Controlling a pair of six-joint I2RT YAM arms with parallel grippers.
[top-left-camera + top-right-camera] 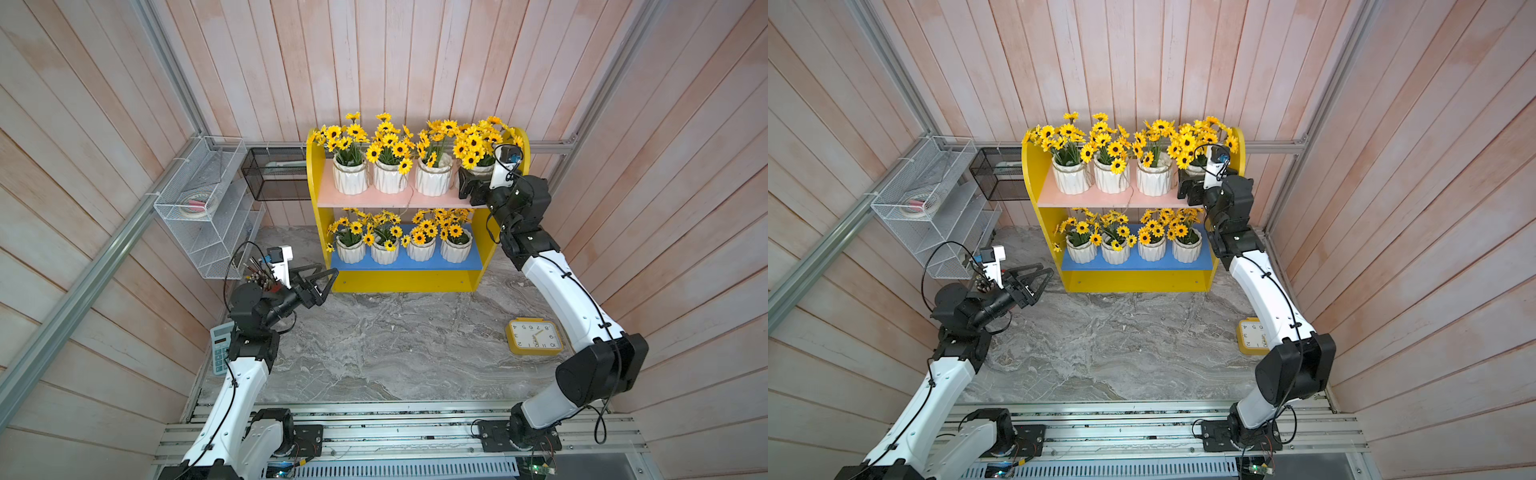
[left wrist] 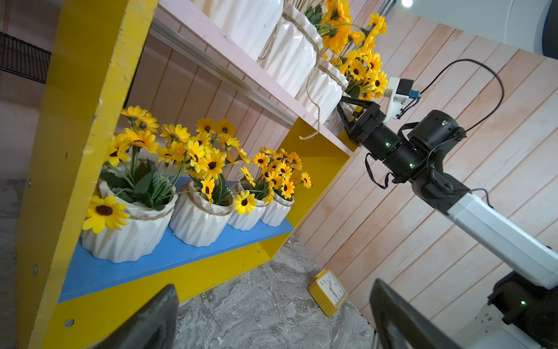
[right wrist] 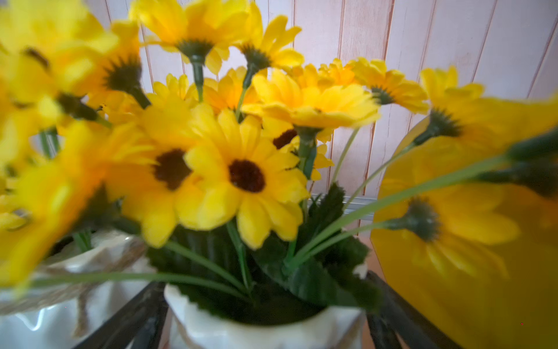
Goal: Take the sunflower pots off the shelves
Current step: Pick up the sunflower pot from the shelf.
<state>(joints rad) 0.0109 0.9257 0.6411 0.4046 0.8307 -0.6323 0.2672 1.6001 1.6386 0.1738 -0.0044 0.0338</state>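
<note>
The yellow shelves [image 1: 318, 178] hold several sunflower pots on the pink upper board [image 1: 374, 200] and several on the blue lower board [image 1: 399, 264]. My right gripper [image 1: 463, 183] [image 3: 265, 317] is open at the rightmost upper pot [image 1: 482, 171] [image 3: 256, 332], one finger [image 3: 145, 317] on each side of its white body. That pot stands on the pink board, half hidden by its flowers. My left gripper [image 1: 330, 284] [image 2: 273, 302] hangs open and empty over the table, just left of the shelves' lower front corner, near the leftmost lower pot [image 1: 350, 250] [image 2: 129, 232].
A yellow clock [image 1: 534, 336] lies on the marble table [image 1: 395, 345] at the right, beside my right arm. A calculator [image 1: 219, 349] and a cup of pens [image 1: 259, 274] sit by my left arm. A white wire rack [image 1: 199, 203] and black mesh basket [image 1: 274, 174] hang on the left.
</note>
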